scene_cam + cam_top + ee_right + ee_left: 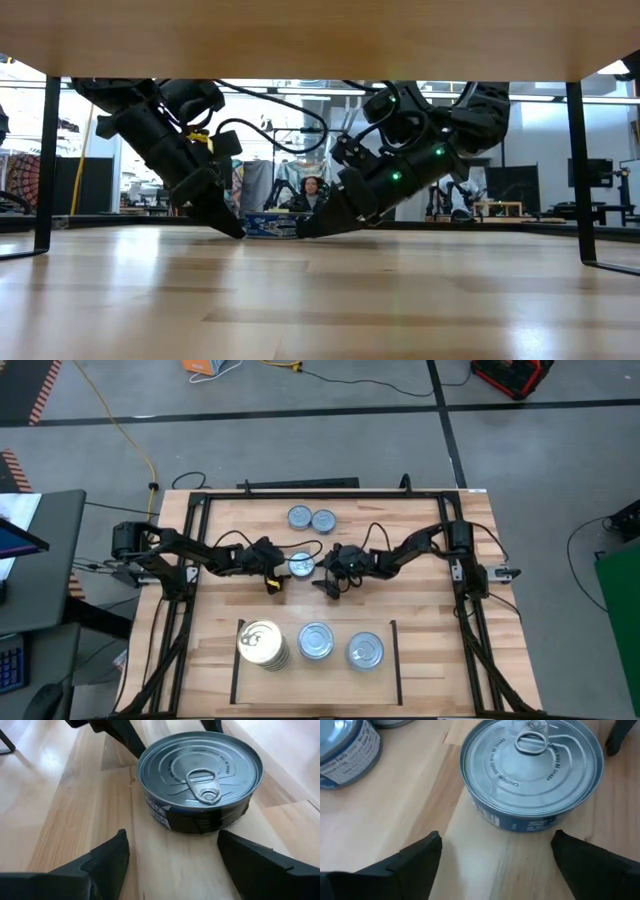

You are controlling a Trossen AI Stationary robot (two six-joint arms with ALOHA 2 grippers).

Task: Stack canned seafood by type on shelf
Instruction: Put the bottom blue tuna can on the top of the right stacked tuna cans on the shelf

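Observation:
A silver-topped tin with blue sides (pixel 300 564) stands flat on the table's middle, seen close in the left wrist view (pixel 532 770) and the right wrist view (pixel 200 775). My left gripper (pixel 276 568) (pixel 495 847) is open just left of it, fingers low and pointing at it. My right gripper (pixel 327 570) (pixel 172 847) is open just right of it, facing the left one. Neither touches the tin. On the shelf (pixel 238 660) near the front edge stand a gold-topped stack (pixel 262 643) and two silver-topped stacks (pixel 316 641) (pixel 365 651).
Two more silver-topped tins (pixel 299 516) (pixel 323 520) stand side by side toward the far edge; one of them shows in the left wrist view (pixel 345 750). A black metal frame (pixel 190 575) runs along the table's sides and far edge. A person sits in the room beyond (pixel 311 192).

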